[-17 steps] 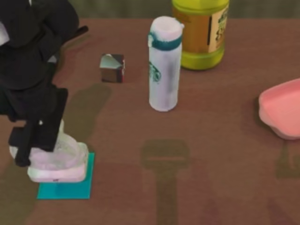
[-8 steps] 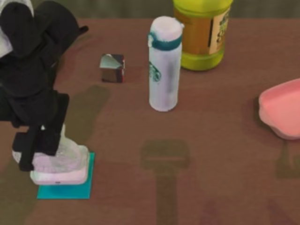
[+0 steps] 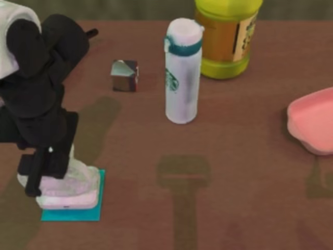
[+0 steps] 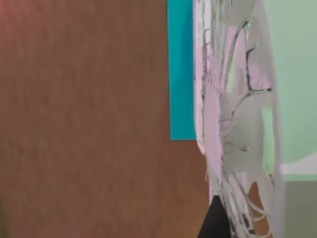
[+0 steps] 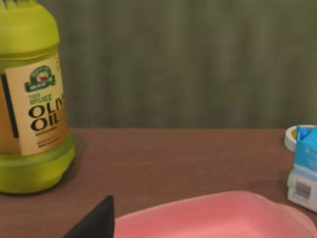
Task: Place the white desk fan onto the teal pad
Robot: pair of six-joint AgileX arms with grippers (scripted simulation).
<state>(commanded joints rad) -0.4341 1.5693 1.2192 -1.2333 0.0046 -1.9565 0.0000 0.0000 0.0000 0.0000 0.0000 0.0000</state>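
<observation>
Working arm: the left gripper (image 3: 44,169) is low over the near-left part of the table (image 3: 234,198), right on top of the white desk fan (image 3: 70,186).
Fingers: the dark fingers straddle the fan's upper part and appear closed on it; the contact itself is hidden under the wrist in the top view, so this is a reading from posture, not a clear sight.
Fan position: its rounded base sits over the teal pad (image 3: 78,212), touching it or a hair above; I cannot tell which.
Key relation: the base is offset toward the table's left and far side of the pad, so teal shows only as a strip along the near edge and up the right edge.
Wrist check: the left wrist view shows the grilled head (image 4: 233,124) edge-on, close to the camera, with a teal strip (image 4: 181,69) just beside it and bare table beyond.
Next move, as I judge it: a short straight settle and release is all that remains; any correction would be a small shift to the right and nearer.
Risk: the base may overhang the pad's left edge if released as it lies.
Other arm: the right gripper (image 5: 94,223) is parked by the pink bowl (image 3: 312,125) at the table's right, its finger state unclear.
Bystanders: the white bottle (image 3: 182,73), olive oil jug (image 3: 226,36) and small cube (image 3: 125,75) stand well apart from the pad.
</observation>
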